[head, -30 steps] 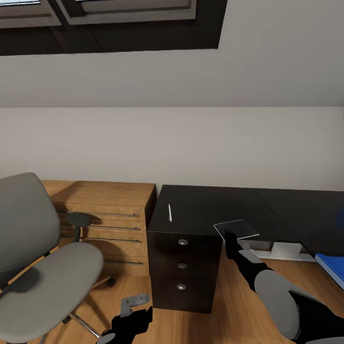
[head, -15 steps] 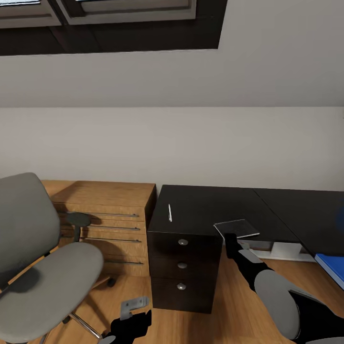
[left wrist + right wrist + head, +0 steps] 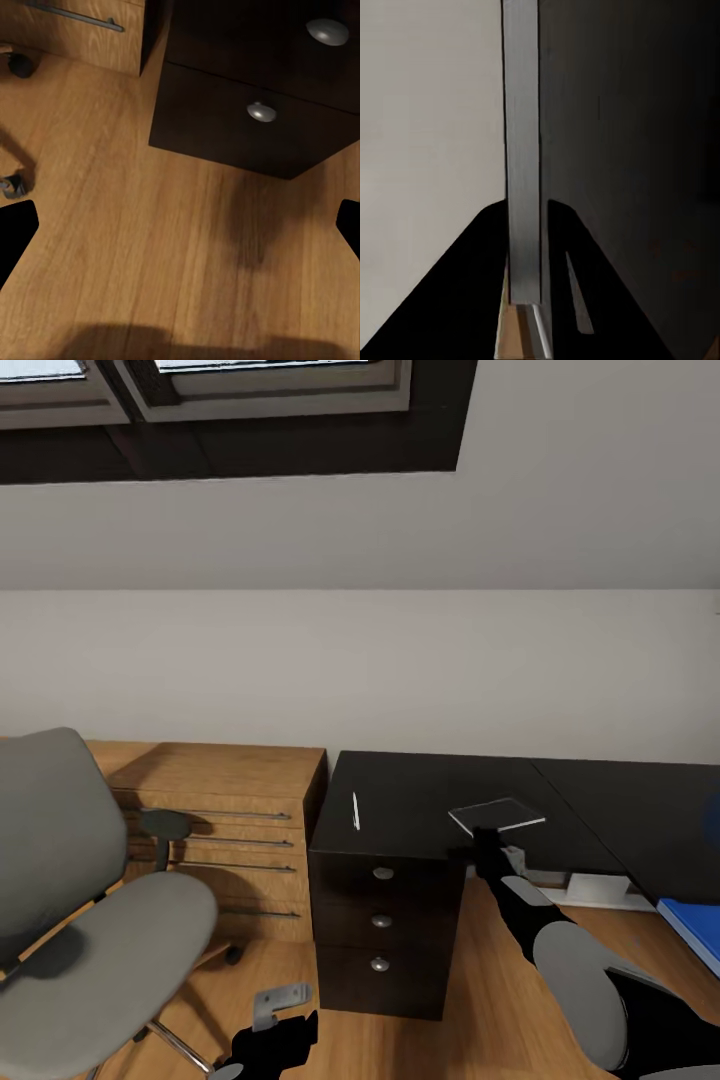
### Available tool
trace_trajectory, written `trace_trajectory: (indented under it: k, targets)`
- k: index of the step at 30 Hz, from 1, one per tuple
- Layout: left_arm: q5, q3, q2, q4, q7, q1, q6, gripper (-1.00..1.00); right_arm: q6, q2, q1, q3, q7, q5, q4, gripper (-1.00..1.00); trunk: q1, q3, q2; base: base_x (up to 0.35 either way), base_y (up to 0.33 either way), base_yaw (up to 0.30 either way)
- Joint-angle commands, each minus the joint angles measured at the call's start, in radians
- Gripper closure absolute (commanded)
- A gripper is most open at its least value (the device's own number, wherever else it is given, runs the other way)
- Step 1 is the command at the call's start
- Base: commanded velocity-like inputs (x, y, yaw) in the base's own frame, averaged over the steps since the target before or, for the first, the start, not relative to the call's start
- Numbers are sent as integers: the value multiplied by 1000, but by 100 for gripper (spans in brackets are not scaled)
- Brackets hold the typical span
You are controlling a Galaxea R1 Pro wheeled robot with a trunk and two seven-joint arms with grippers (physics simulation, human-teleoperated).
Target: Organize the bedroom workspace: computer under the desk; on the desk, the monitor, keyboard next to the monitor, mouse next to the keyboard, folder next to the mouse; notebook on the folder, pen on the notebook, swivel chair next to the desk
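My right gripper point(image 3: 487, 847) is shut on the near edge of the notebook point(image 3: 497, 815), a thin grey booklet held roughly level just above the black desk point(image 3: 420, 785). In the right wrist view the notebook point(image 3: 523, 150) runs edge-on out from between my fingers. The slim white pen point(image 3: 355, 810) lies on the desk top left of the notebook. A corner of the blue folder point(image 3: 695, 928) shows at the right edge, by the desk's right wing. The grey swivel chair point(image 3: 90, 920) stands at the left. Low near the floor, my left gripper point(image 3: 180, 225) is open and holds nothing.
The desk's dark drawer unit point(image 3: 383, 930) with round silver knobs stands in front of me. A light wooden dresser point(image 3: 225, 830) sits between it and the chair. Something pale white point(image 3: 592, 882) shows under the desk. Wood floor lies below my left gripper.
My right gripper has raised the notebook a little above the desk top. The head view has tilted slightly. The left arm has stayed where it was.
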Motion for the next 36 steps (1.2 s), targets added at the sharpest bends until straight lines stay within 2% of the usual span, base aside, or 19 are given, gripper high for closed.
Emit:
trace_trajectory:
  k: [1, 4, 10, 17, 22, 23, 25, 27, 33, 36]
  targets:
    - [3, -2, 1, -2, 7, -1, 2, -100, -1, 0, -1, 1, 29, -11, 2, 100, -4, 2, 7, 0, 0, 0]
    - [1, -4, 0, -1, 9, -1, 2, -100, -1, 0, -1, 1, 57, -12, 2, 100, -15, 11, 28, 0, 0, 0]
    - [-1, -9, -9, -2, 12, -1, 2, -100, -3, -1, -1, 0, 72, -13, 1, 100, -38, 30, 70, 0, 0, 0]
    - [0, -10, -13, 5, 9, -1, 2, -100, -59, -1, -1, -1, 71, -14, -3, 100, -38, 30, 70, 0, 0, -90]
    - [0, -11, -16, 65, 6, -1, 2, -100, -63, 2, -1, -1, 70, -13, -7, 100, -38, 30, 70, -77, 0, -255]
    - [0, -9, -33, 94, 5, -1, 3, -100, -64, 3, 0, -1, 70, -13, -14, 100, -38, 30, 70, -268, 0, -267]
    - [0, -8, -49, 115, 4, -1, 3, -100, -65, 4, 0, -1, 69, -13, -18, 100, -38, 30, 70, -296, 0, -269]
    - [-1, -7, -56, 130, 4, -1, 3, -100, -65, 5, 0, -1, 66, -13, -19, 100, -38, 30, 70, -295, 0, -270]
    - [-7, -4, -61, 140, 4, -1, 1, -100, -78, 11, -1, -1, 62, -13, -21, 100, -38, 30, 70, -100, 0, -270]
    - [-7, -4, -61, 141, 4, -1, 1, -100, -114, 23, -1, 0, 62, -12, -21, 100, -38, 30, 70, -11, 0, -271]
